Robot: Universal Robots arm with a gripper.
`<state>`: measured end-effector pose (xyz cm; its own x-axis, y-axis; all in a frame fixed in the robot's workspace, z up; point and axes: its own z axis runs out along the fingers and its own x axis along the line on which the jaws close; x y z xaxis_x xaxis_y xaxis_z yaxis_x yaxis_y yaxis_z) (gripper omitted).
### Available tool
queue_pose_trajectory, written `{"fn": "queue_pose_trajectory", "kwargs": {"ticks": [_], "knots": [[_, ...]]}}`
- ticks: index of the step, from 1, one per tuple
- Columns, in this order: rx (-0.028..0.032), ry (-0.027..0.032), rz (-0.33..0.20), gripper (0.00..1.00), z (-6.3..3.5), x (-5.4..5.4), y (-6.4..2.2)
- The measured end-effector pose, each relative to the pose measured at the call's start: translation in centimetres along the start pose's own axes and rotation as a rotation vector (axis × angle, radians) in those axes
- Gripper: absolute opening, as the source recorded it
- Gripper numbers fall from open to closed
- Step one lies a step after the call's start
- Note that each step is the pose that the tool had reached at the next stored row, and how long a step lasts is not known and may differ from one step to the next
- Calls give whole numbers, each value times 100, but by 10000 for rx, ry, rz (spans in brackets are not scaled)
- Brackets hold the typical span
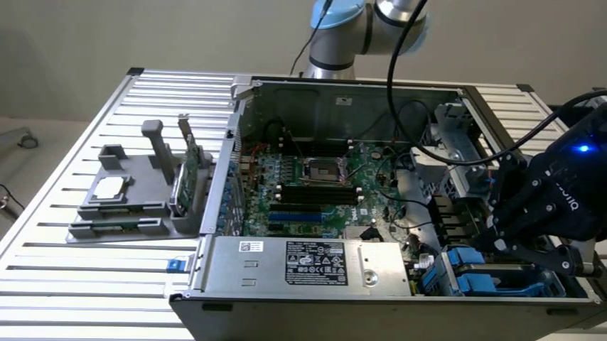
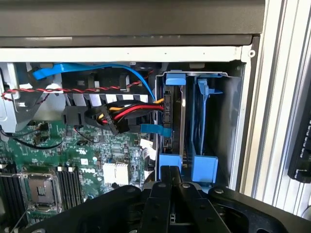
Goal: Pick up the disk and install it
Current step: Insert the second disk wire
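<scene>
Blue-railed disk stands edge-on in its bay just ahead of the closed gripper, face hidden.

computer case: 1 lying open | motherboard: 1 showing | power supply: 1 sitting | blue drive carriers: 2 standing | grey fixture: 1 resting | gripper: 1 hovering | slatted table: 1 bearing all

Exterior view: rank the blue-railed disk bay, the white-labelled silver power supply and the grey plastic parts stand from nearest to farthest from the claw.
1. Blue-railed disk bay, directly beneath the claw.
2. White-labelled silver power supply, along the case's front edge.
3. Grey plastic parts stand, outside the case at the exterior view's left.
</scene>
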<state>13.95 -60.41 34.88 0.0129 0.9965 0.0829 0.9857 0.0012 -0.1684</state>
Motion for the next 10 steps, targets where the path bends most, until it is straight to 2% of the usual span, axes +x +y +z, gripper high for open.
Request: {"fn": "queue_pose_trajectory", "kwargs": {"ticks": [10], "knots": [[0,0,0,11,0,0,0]]}}
